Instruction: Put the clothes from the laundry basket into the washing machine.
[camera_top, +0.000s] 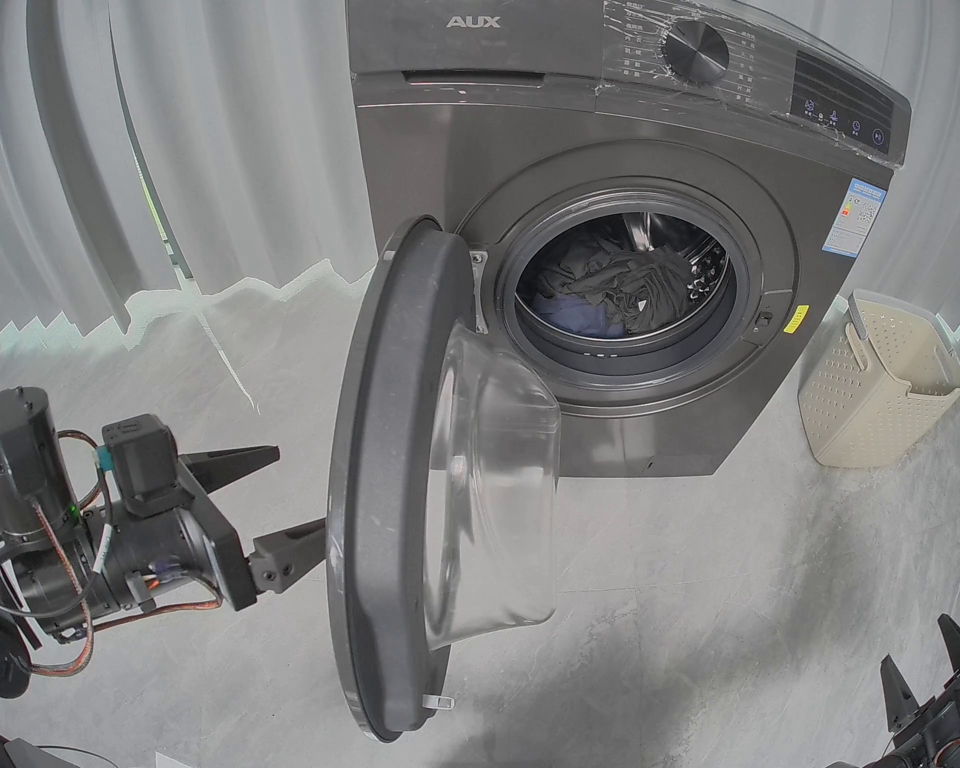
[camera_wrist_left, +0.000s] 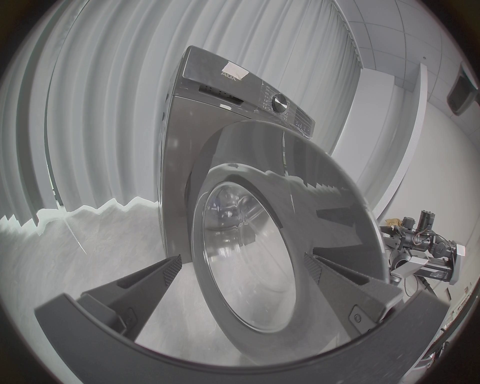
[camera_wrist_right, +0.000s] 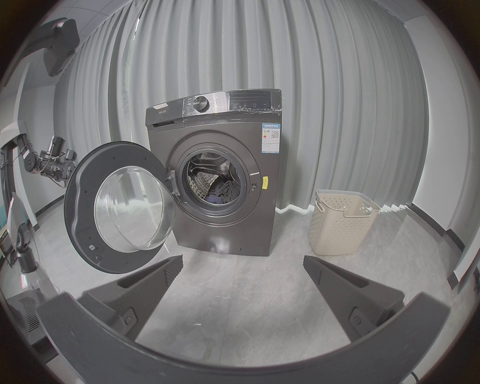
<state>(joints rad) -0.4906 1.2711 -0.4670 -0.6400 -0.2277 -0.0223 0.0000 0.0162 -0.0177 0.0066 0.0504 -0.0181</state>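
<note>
My left gripper (camera_top: 295, 495) is spread wide, its two dark fingers (camera_top: 232, 462) pointing at the outer face of the washing machine door (camera_top: 390, 480). The nearer fingertip sits right at the door's rim. From the head view I cannot tell whether it touches or stops just short. In the left wrist view the gripper (camera_wrist_left: 241, 260) faces the door's round window (camera_wrist_left: 247, 255) straight on.

The door is swung fully open on its left hinge, its clear bowl bulging toward the drum side. The washing machine (camera_top: 620, 130) stands at the far edge of the floor (camera_top: 680, 600), against the white curtain (camera_top: 230, 140).

The clothes (camera_top: 620, 285) lie inside the drum, a dark heap with a bluish piece low at its left.

The laundry basket (camera_top: 880, 390), cream and perforated, stands upright on the floor just beside the machine's right front corner, also close to the curtain.

My right gripper (camera_top: 918, 650) is low at the near right of the floor, well apart from machine and basket, its fingers (camera_wrist_right: 350, 295) wide and holding nothing.
</note>
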